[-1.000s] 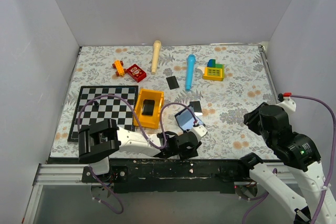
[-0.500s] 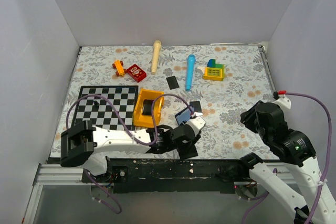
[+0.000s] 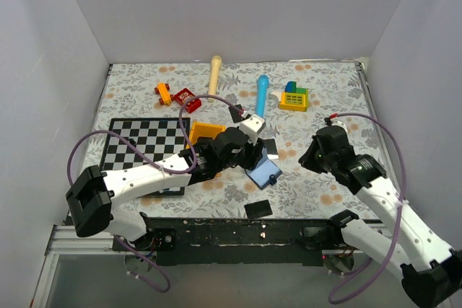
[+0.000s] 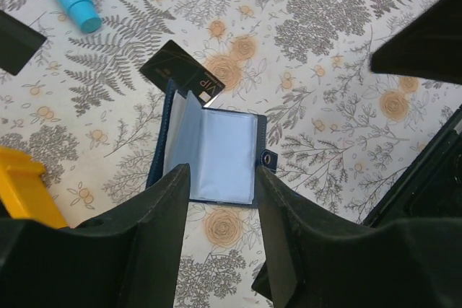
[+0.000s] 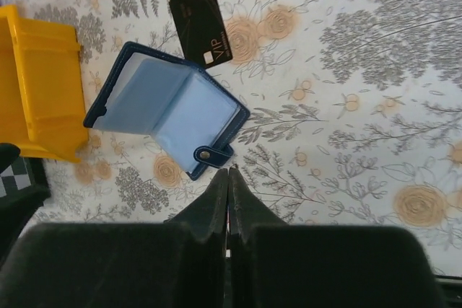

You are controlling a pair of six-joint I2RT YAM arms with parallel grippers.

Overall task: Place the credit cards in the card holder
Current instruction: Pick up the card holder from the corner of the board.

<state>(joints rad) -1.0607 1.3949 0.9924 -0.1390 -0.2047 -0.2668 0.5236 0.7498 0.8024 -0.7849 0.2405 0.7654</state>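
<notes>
The card holder lies half open on the floral cloth, light blue inside, with its snap tab at one edge. One black credit card marked VIP touches its far edge, also seen from the right wrist. A second black credit card lies farther back. My left gripper hovers open over the holder's near edge, holding nothing. My right gripper is shut and empty, its tip just right of the snap tab.
A yellow bin and a chessboard lie left of the holder. A blue cylinder, a wooden peg, toy blocks and red and orange toys sit at the back. A black flat rectangle lies by the front edge.
The left gripper has moved from the front edge toward the back, and the card holder now lies open with one flap raised. The right arm has swung in toward the holder and shut its jaws.
</notes>
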